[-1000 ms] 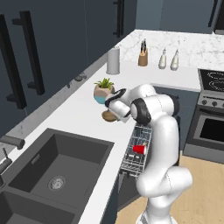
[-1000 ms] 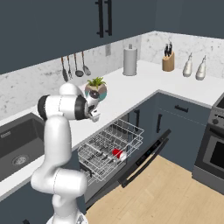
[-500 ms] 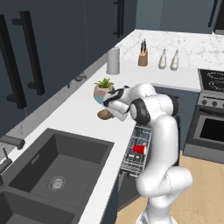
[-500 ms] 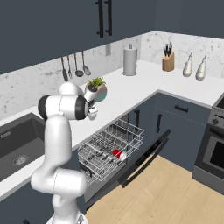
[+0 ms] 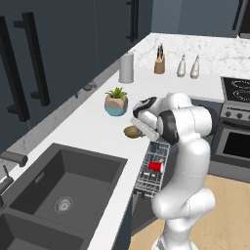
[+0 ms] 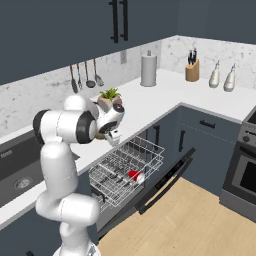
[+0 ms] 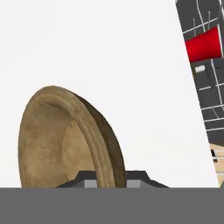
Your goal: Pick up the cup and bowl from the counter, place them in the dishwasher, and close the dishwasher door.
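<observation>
I see dark slate-blue cabinets (image 5: 58, 49) with black bar handles; grey-veined marble backsplash (image 6: 45, 95); light wood floor (image 6: 190, 220); steel oven (image 5: 237, 141) to my right; even, flat light

plant pot (image 5: 116, 102) crowds the bowl (image 5: 132, 131); counter (image 5: 93, 128) elsewhere open.

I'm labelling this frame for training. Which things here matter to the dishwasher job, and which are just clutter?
Job:
bowl, at the pincer
cup, in the rack
dishwasher
dishwasher door, open
counter

Clutter:
plant pot
paper towel roll
knife block
two bottles
sink
</observation>
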